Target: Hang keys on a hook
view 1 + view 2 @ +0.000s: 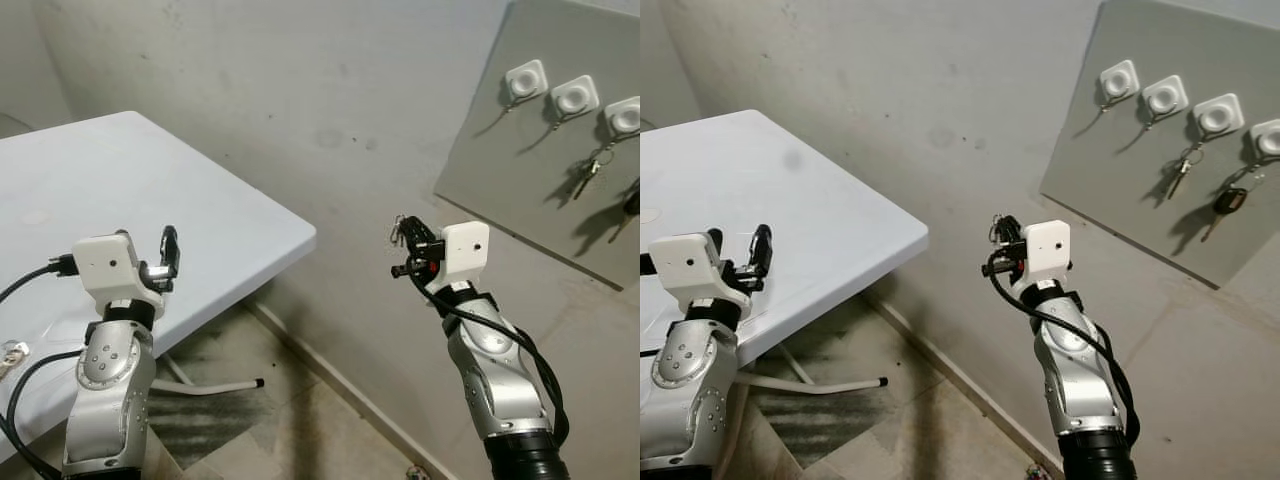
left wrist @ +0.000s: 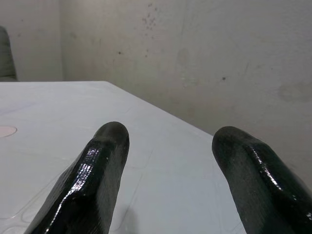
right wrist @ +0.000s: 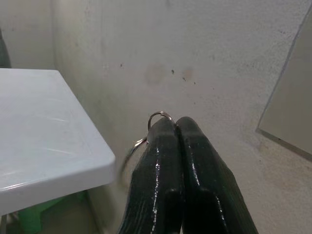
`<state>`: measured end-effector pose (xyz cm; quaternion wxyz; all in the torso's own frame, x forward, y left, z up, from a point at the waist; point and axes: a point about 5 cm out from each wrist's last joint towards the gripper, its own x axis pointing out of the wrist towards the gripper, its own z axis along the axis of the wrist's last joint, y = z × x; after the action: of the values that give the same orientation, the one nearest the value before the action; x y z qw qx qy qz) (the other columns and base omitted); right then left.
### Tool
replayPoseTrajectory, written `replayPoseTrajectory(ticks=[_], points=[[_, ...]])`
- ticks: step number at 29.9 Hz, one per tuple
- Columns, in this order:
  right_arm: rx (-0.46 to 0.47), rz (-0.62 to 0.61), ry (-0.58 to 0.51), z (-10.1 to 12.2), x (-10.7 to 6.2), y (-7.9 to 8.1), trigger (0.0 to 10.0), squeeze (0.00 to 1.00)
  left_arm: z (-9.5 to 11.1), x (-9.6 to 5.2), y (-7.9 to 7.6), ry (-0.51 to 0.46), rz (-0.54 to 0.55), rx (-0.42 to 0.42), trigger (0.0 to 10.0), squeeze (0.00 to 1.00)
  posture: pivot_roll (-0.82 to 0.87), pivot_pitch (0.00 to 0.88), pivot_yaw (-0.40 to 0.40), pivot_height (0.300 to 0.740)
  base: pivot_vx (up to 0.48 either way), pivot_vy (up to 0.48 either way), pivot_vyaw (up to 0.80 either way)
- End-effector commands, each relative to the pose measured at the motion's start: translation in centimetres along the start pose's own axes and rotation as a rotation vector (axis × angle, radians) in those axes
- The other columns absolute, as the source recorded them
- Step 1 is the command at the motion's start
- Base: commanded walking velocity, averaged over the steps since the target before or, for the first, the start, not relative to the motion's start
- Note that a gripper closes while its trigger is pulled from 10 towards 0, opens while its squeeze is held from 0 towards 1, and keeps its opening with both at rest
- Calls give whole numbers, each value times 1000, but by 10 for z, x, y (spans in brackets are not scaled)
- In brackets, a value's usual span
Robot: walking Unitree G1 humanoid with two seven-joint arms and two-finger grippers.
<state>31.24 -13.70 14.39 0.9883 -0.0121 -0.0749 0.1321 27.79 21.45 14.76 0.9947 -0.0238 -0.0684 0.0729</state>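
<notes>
My right gripper point(image 1: 401, 238) is raised in front of the wall, left of the grey board point(image 1: 520, 190), and is shut on a key ring. Its thin wire loop point(image 3: 159, 117) pokes out beside the closed fingertips point(image 3: 176, 127); the keys themselves are hidden. The board carries several white hooks: the first point(image 1: 1119, 80) and second point(image 1: 1164, 96) are bare. A bunch of keys point(image 1: 1180, 171) hangs from the third point(image 1: 1218, 115), and a black key fob point(image 1: 1228, 200) from the fourth point(image 1: 1268, 138). My left gripper point(image 1: 169, 251) is open above the white table point(image 1: 150, 190), holding nothing.
The table's corner point(image 1: 306, 236) juts toward the wall between my two arms. Its metal foot point(image 1: 215, 386) lies on the tiled floor below. A small metal object point(image 1: 10, 356) rests on the table near the left edge.
</notes>
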Motion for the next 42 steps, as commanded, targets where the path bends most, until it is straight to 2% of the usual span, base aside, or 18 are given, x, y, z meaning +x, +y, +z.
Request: replayPoseTrajectory(ticks=[1, 7, 10, 15, 42], points=[[-3, -2, -11, 3, 0, -1, 10000, 0, 1, 2, -1, 6, -1, -6, 10000, 0, -52, 0, -49, 740, 0, 0, -800], [-3, 3, -8, 3, 0, -1, 10000, 0, 0, 1, 0, 16, 4, -35, 10000, 0, -51, 0, -52, 740, 0, 372, -800], [-4, 5, -8, 3, 0, -1, 10000, 0, 0, 1, 1, 16, 8, 1, 10000, 0, -51, 0, -53, 740, 0, 0, -800], [-5, 6, -7, 3, -1, -1, 10000, 0, -1, 1, 0, 24, 16, -18, 10000, 0, -52, 0, -53, 740, 0, 0, -800], [-6, 10, 3, 2, -2, 0, 10000, 0, -4, -1, -1, 55, 32, 9, 10000, 0, -51, 0, -59, 740, 0, 0, -800]])
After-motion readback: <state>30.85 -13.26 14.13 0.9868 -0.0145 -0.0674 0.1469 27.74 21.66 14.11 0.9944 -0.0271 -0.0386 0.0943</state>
